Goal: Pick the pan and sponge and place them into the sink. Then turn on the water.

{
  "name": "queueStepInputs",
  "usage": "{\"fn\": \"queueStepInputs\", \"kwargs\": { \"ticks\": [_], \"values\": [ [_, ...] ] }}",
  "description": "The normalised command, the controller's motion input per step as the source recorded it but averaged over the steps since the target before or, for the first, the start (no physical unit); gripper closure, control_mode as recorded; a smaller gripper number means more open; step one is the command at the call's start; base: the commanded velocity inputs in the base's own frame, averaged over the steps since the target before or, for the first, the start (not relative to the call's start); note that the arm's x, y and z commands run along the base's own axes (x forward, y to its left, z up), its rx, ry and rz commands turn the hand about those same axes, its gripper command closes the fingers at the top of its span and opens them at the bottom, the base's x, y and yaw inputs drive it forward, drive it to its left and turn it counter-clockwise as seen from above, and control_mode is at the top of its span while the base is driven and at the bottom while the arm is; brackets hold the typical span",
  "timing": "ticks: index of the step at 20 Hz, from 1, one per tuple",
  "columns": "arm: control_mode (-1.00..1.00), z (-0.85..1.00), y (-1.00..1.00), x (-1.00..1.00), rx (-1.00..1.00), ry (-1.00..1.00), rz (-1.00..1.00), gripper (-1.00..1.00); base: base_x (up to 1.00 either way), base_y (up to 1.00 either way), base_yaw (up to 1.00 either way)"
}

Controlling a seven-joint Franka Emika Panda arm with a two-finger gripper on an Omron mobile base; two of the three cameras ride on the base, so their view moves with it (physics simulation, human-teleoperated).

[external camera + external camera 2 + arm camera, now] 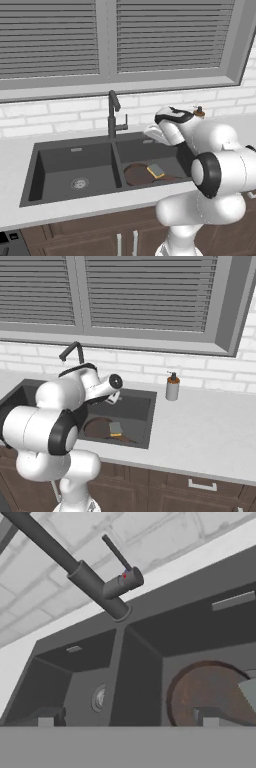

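The dark grey double-basin sink (30, 172) holds the reddish-brown pan (137, 175) in its right basin, and the yellow sponge (155, 170) lies on the pan's right side. Both also show in the right base view: pan (98, 427), sponge (116, 428). My gripper (151, 133) hovers above the right basin, right of the faucet (113, 116), open and holding nothing. In the hand view the gripper (127, 722) looks at the faucet (75, 569) and its thin side lever (116, 552), with the pan (210, 689) at lower right.
A grey soap dispenser (172, 387) stands on the counter right of the sink (146, 421). The left basin shows its round steel drain (79, 183). White brick wall and a window with blinds rise behind the faucet (74, 352). My own arm covers the sink's right edge.
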Motion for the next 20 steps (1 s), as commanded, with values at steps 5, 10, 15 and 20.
{"fn": "queueStepInputs", "kwargs": {
  "ticks": [5,10,15,20],
  "values": [
    [-1.0,0.0,0.17,0.11,0.02,0.0,-0.02,-1.0,0.0,0.0,0.0],
    [-1.0,0.0,0.04,0.2,0.02,0.0,-0.04,-1.0,0.0,0.0,0.0],
    [-1.0,0.0,0.06,0.18,0.06,-0.01,-0.03,-1.0,0.0,0.0,0.0],
    [-1.0,0.0,0.08,0.16,0.09,0.0,-0.02,-1.0,0.0,0.0,0.0]
  ]
}}
